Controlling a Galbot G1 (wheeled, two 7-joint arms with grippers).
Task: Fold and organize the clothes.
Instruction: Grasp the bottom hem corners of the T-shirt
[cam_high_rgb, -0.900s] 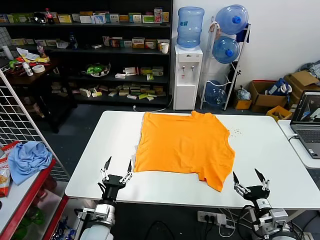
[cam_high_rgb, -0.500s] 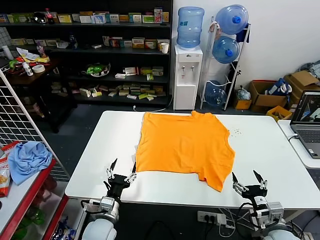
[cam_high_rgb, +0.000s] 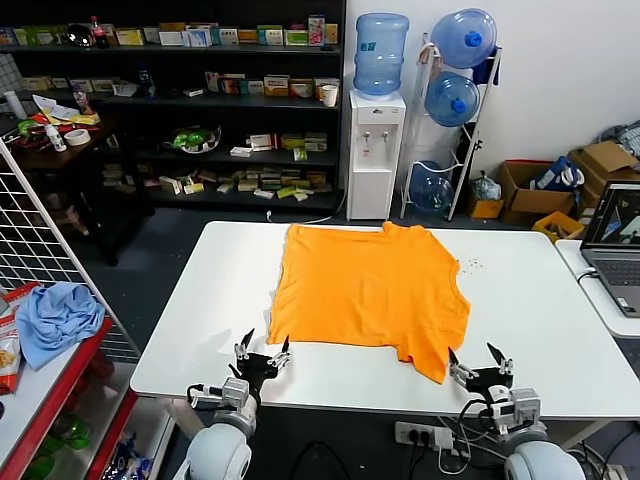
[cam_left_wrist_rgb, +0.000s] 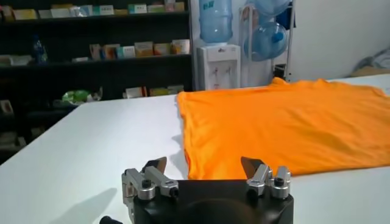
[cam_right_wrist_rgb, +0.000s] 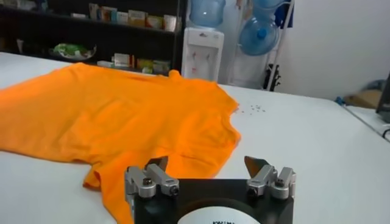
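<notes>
T-shirt (cam_high_rgb: 368, 292), one, orange, lies flat on the white desk (cam_high_rgb: 520, 310). Left end effector (cam_high_rgb: 262, 353) and right end effector (cam_high_rgb: 478, 361) hover at the near edge, fingers spread wide, holding nothing.

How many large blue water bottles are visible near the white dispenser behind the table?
4: one blue water bottle on top of the white dispenser, and three on the rack beside it: top, middle, bottom. Others may be hidden.
</notes>
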